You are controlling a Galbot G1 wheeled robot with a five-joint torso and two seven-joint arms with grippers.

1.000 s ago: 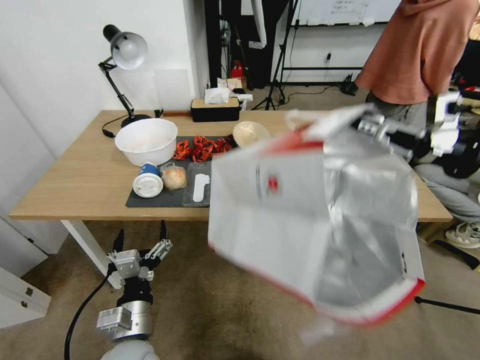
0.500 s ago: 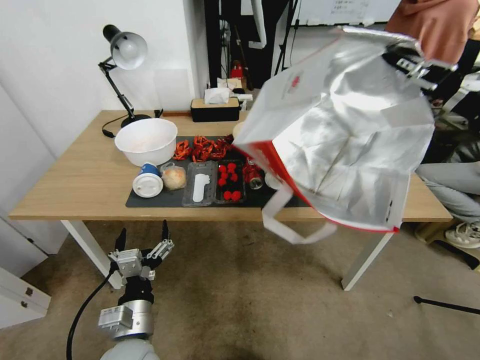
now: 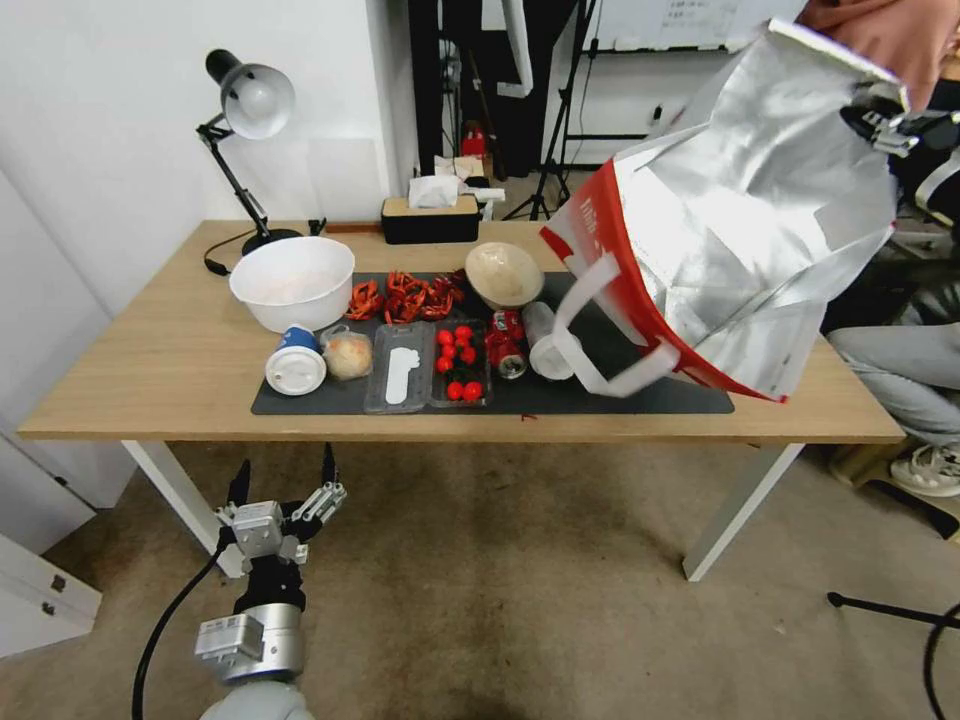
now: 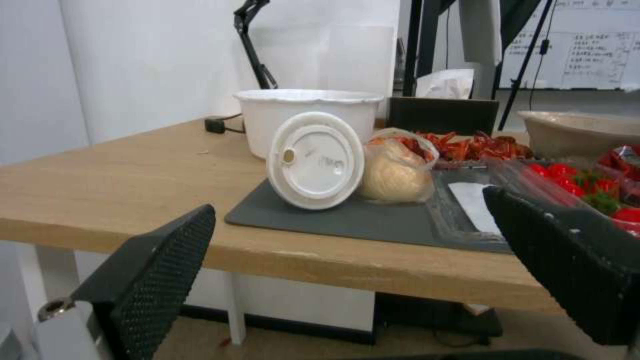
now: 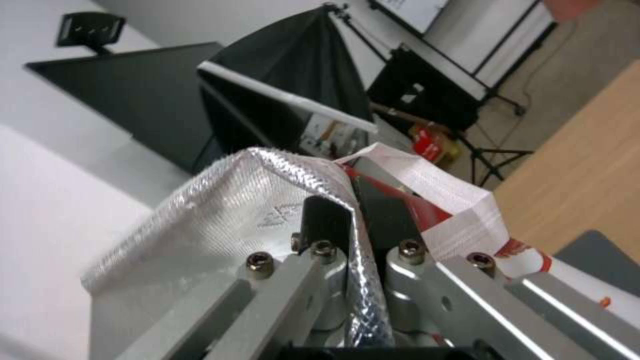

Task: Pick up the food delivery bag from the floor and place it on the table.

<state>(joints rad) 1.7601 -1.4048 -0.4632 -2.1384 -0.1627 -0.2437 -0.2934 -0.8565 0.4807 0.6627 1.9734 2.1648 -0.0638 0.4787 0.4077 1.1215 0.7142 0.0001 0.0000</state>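
The floor (image 3: 520, 600) is brownish-beige carpet with darker stains, visible below and in front of the desk.

The desk (image 3: 150, 370) is a rectangular light-wood top on white angled legs. A dark grey mat (image 3: 640, 395) lies along its middle.

The food delivery bag (image 3: 740, 230) is clear of the floor and held in the air above the right end of the desk. It is tilted, with its open mouth turned toward the head camera, so the crinkled silver foil lining faces the viewer. A red band runs along the lower rim of the mouth. One white strap handle (image 3: 590, 340) hangs down over the right part of the mat, beside the clear cup; contact with the mat cannot be determined.

The right tool (image 5: 357, 240) is at the upper right in the head view, at the top edge of the bag. In the right wrist view its fingers are closed on the foil-lined rim of the bag, with the rim pinched between them.

The left tool (image 3: 283, 487) is low at the left, above the floor and in front of the desk edge. Its fingers (image 4: 160, 280) are spread apart and grip nothing.

Items on the mat:
- white bowl (image 3: 292, 282), rear left
- beige bowl (image 3: 503, 272), tilted, rear centre
- clear tray of red fruit (image 3: 459, 362)
- lidded cup (image 3: 296, 362) lying on its side
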